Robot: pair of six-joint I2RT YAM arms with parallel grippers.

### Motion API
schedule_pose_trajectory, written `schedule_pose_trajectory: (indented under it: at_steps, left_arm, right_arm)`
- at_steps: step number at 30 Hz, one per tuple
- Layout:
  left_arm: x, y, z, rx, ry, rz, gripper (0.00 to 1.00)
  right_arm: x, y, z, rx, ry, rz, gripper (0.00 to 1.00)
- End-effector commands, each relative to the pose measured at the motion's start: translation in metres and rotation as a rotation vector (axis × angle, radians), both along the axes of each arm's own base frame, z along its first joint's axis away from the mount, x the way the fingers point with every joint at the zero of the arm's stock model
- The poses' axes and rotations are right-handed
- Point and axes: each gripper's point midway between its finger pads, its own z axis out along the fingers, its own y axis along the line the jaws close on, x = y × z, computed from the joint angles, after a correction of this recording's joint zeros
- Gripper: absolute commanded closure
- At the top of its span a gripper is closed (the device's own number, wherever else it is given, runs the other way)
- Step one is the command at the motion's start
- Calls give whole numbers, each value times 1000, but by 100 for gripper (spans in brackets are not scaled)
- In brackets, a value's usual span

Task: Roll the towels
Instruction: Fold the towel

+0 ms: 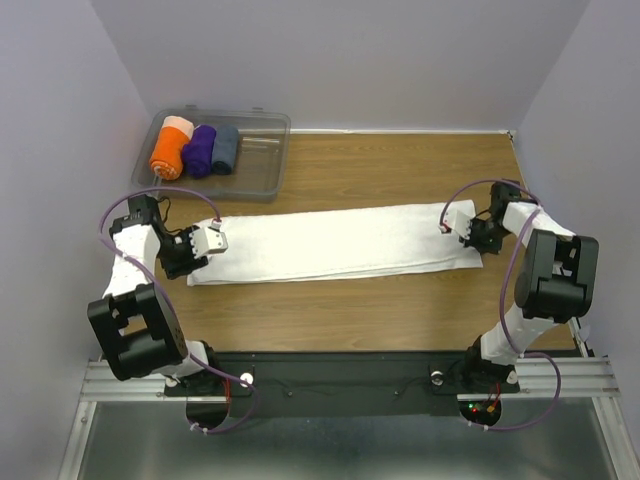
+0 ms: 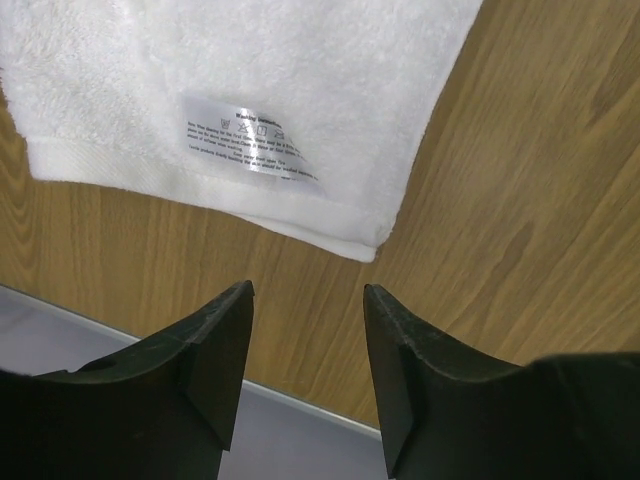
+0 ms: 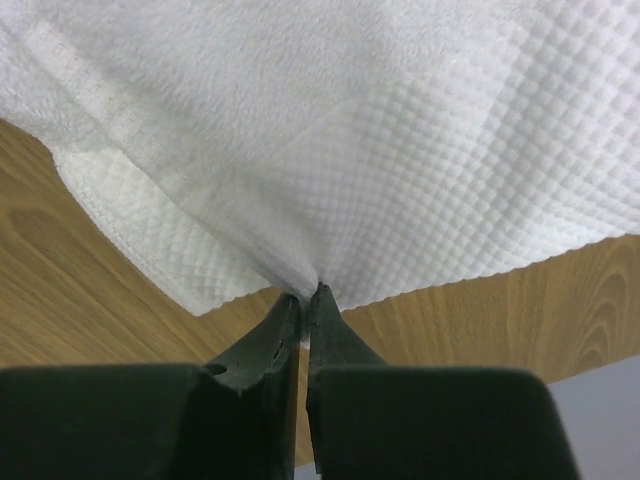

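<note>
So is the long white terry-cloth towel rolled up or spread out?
Spread out: the long white terry-cloth towel lies stretched lengthwise on the wooden table, unrolled.

place: lab test cell | evidence: plain enclosure walls (image 1: 350,60), aluminium rail (image 1: 120,378), wooden tabletop (image 1: 380,170)

Bare table (image 1: 400,170) lies open in front of and behind the white towel (image 1: 330,245), while the clear bin (image 1: 262,160) (three towel rolls (image 1: 197,150) inside) blocks the far-left corner.
</note>
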Motion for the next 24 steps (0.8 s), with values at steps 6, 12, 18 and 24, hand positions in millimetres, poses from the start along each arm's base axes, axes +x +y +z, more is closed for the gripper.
schedule_pose_trajectory:
  at_steps: [6, 12, 18, 24]
  left_arm:
    - [-26, -1, -27, 88, 73, -236, 40]
    - [-38, -6, -44, 135, 101, -323, 39]
    - [-30, -16, -46, 134, 73, -355, 39]
    - [-19, -25, -42, 114, 37, -358, 39]
  right_arm:
    - [32, -7, 30, -19, -103, -62, 99]
    - [34, -6, 34, -3, -105, -92, 99]
    - [33, -6, 34, -4, -100, -88, 99]
    - [31, -6, 31, -3, -90, -91, 99]
